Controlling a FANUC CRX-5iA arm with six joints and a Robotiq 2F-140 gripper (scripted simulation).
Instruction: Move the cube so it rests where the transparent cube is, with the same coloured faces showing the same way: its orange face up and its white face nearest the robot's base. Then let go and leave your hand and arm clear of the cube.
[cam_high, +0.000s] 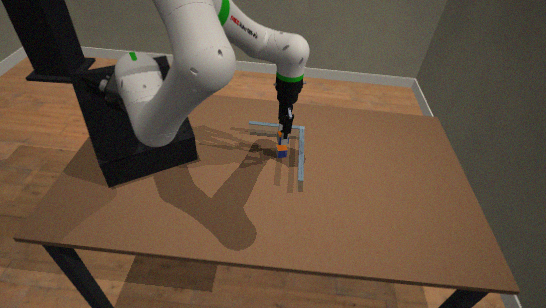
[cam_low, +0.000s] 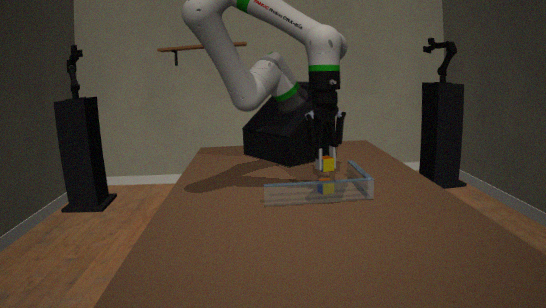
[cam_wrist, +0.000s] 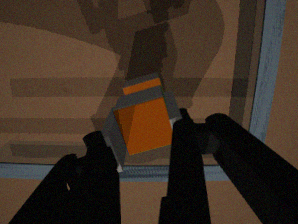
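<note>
My gripper (cam_high: 284, 134) points straight down and is shut on the cube (cam_high: 279, 135), holding it a little above the table. In the exterior view the held cube (cam_low: 327, 163) shows a yellow face between the fingers (cam_low: 327, 159). In the wrist view the cube (cam_wrist: 143, 125) shows an orange face between the dark fingers. The transparent cube (cam_high: 282, 150) sits on the table right below it, orange face up and blue side showing. It also shows in the exterior view (cam_low: 326, 187) and in the wrist view (cam_wrist: 141, 87). The two cubes are apart.
A low L-shaped pale blue glass wall (cam_high: 301, 150) stands around the transparent cube's spot, close to the gripper; it also shows in the exterior view (cam_low: 320, 192) and the wrist view (cam_wrist: 266, 50). The robot's black base (cam_high: 135, 135) stands at the table's left.
</note>
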